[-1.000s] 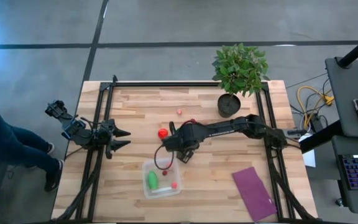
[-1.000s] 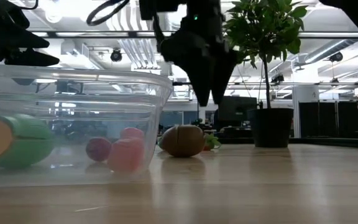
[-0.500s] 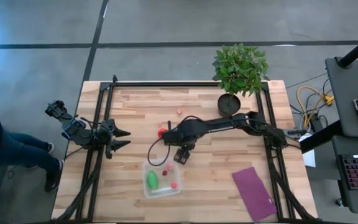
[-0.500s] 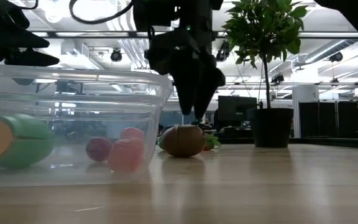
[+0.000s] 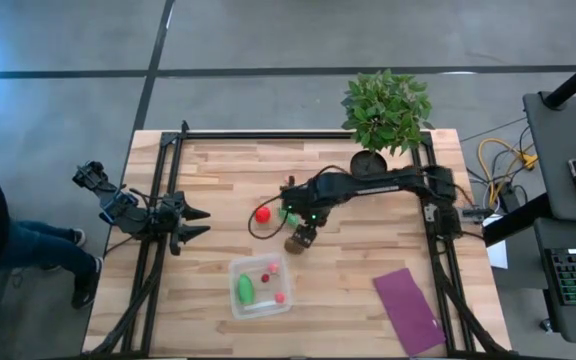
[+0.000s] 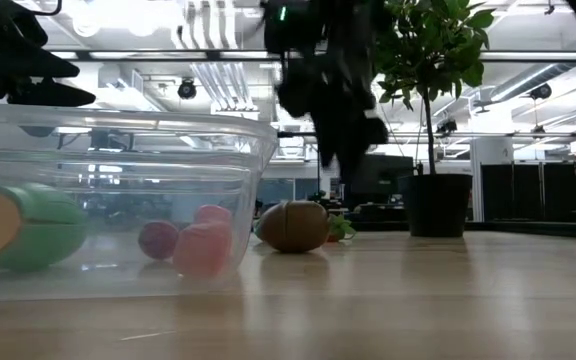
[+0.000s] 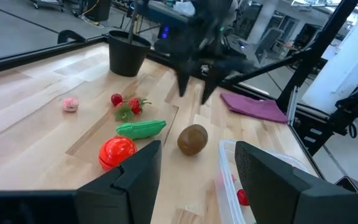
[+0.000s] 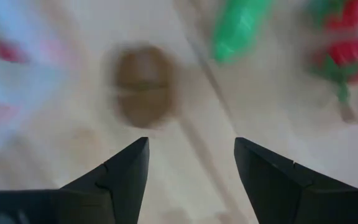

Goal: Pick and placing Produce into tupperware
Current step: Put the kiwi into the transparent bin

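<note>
Brown and egg-shaped, the oval piece (image 5: 294, 243) lies in the high view near the middle of the table (image 5: 218, 180), just beyond the far edge of the clear box (image 5: 260, 286), with the right gripper (image 5: 306, 236) right over it and the left gripper (image 5: 196, 223) waiting at the left edge, fingers apart on nothing. We think a rounded piece like this could roll out from under a descent that lands off-centre. From the low view the oval (image 6: 292, 226) sits on the wood just beside the box wall (image 6: 253, 190), so a nudge might push it against the plastic; a green piece (image 6: 23, 225) and pink bits (image 6: 200, 246) already rest inside. In the left wrist view the red ball (image 7: 118, 152) and a green oblong (image 7: 141, 128) lie near the oval (image 7: 192, 139), so wide fingers may clip them. The right wrist view shows its fingers (image 8: 124, 177) spread and empty, the oval (image 8: 145, 85) off toward one finger, which we judge risks a glancing pinch.
</note>
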Controlling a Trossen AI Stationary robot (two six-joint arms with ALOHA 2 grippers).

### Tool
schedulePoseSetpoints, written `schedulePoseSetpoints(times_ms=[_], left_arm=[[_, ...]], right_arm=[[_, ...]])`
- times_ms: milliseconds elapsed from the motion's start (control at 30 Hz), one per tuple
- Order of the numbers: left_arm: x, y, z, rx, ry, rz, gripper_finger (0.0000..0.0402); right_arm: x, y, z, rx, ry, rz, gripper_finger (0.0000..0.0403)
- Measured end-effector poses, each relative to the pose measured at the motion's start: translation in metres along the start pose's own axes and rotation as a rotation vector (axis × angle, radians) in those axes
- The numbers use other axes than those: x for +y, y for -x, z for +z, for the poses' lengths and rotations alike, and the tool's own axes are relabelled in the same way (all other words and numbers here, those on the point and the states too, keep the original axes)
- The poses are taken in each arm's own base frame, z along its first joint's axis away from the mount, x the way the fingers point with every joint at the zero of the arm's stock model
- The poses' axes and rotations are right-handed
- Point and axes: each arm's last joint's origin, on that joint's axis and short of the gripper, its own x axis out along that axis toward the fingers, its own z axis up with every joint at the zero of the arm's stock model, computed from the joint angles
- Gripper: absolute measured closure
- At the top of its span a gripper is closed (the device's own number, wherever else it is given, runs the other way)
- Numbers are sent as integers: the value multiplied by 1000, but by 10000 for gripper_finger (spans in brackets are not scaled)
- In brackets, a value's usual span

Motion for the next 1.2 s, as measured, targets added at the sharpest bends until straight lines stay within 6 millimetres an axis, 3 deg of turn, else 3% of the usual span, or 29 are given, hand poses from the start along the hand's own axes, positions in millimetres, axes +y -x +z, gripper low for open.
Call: schedulePoseSetpoints(times_ms=[133, 300, 500, 867, 1200], left_arm=[[0, 0, 0, 0, 0, 0, 210], [0, 0, 0, -1, 1, 0, 210], [0, 0, 0, 0, 0, 0, 210], [0, 0, 0, 0, 0, 0, 210], [0, 0, 0, 0, 0, 0, 210]], right_arm=[[17, 22, -10, -155, 20, 38, 175], [32, 23, -22, -207, 48, -29, 175], [41, -10, -26, -150, 90, -88, 175], [59, -18, -39, -257, 258, -237, 175], [61, -47, -45, -236, 299, -217, 174]])
